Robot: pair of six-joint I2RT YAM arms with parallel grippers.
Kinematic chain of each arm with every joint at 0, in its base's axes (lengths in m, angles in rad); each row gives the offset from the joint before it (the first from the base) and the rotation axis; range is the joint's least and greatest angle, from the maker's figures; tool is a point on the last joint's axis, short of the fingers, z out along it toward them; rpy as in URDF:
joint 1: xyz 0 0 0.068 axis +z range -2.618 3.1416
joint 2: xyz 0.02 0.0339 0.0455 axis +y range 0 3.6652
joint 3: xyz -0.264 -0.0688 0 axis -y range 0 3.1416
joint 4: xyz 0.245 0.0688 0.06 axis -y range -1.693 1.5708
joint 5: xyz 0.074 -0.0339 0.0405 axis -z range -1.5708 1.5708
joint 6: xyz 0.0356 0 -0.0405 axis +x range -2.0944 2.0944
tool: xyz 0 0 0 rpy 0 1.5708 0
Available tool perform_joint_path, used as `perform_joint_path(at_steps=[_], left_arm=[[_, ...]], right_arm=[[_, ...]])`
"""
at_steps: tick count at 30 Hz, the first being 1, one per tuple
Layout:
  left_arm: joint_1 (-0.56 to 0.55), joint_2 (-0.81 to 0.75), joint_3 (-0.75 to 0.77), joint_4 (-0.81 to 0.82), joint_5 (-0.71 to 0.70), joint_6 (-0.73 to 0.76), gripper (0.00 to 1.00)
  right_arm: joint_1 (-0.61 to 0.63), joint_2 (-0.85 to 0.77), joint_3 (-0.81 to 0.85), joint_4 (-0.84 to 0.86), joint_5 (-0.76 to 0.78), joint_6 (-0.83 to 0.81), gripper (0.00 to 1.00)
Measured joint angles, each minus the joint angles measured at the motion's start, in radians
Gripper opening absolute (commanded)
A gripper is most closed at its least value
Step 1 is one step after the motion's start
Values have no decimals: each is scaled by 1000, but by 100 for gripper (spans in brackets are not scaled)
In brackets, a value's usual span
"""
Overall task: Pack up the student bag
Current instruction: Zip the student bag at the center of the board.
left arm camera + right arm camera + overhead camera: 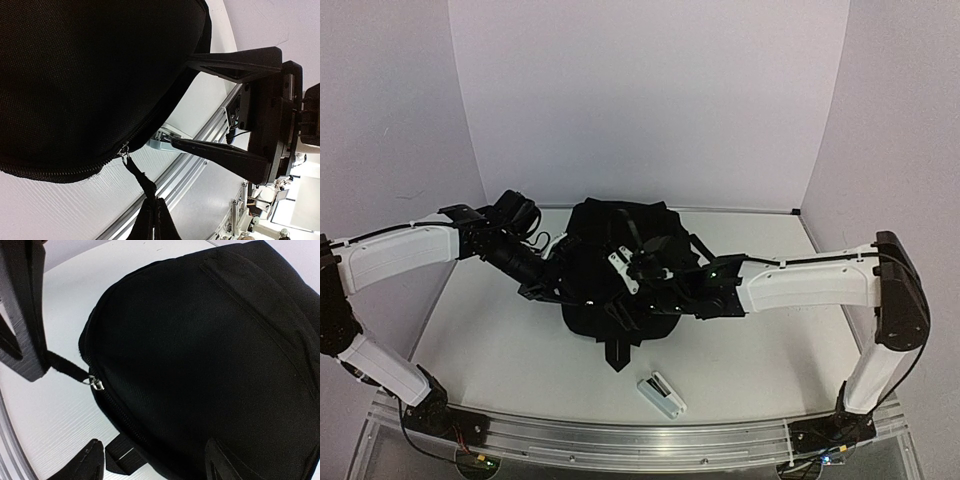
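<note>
Left wrist view showed my left gripper point(152, 202) at the bottom of the frame, its fingers pressed together on a black fabric zipper pull point(139, 177). The pull ran from those fingertips up to a metal slider point(123, 150) on the zip of the student bag point(90, 75). The bag filled the space ahead of and above that gripper, a large black fabric mass lying on the white table point(60, 205). Off to the side of the left gripper I saw my right gripper point(184, 102), its two black fingers spread wide and pointing toward the bag's edge. From the right wrist camera, the bag lay directly ahead of and beneath the right fingers. Their tips showed at the bottom of the frame, one at each side, and I could not tell whether they touched the fabric. From overhead, both arms met over the bag at the middle of the table. A small white block point(662, 393) lay apart from both grippers, nearer the arm bases.
</note>
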Motion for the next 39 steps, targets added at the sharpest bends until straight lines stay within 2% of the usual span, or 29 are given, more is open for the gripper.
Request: perform_joint_path(at_steps=[9,12,18,20,22,27,39], left_arm=[[0,0,2,-4,-5,0,0],[0,0,9,-9,-13,0,0],[0,4,23,-14,-33,-1,0],[0,5,27,-18,-39,-1,0],[0,6,27,-20,-48,-4,0],[2,13,27,-27,-70,-9,0],[43,14,24,-27,-117,-37,0]], right_arm=[[-1,82,80,-13,-6,-93,52],[-1,93,94,-19,-26,-111,43],[2,101,104,-27,-55,-128,41],[4,102,104,-30,-60,-129,37],[7,103,104,-33,-63,-131,29],[22,105,104,-34,-81,-125,1],[35,100,49,39,-100,-83,0]])
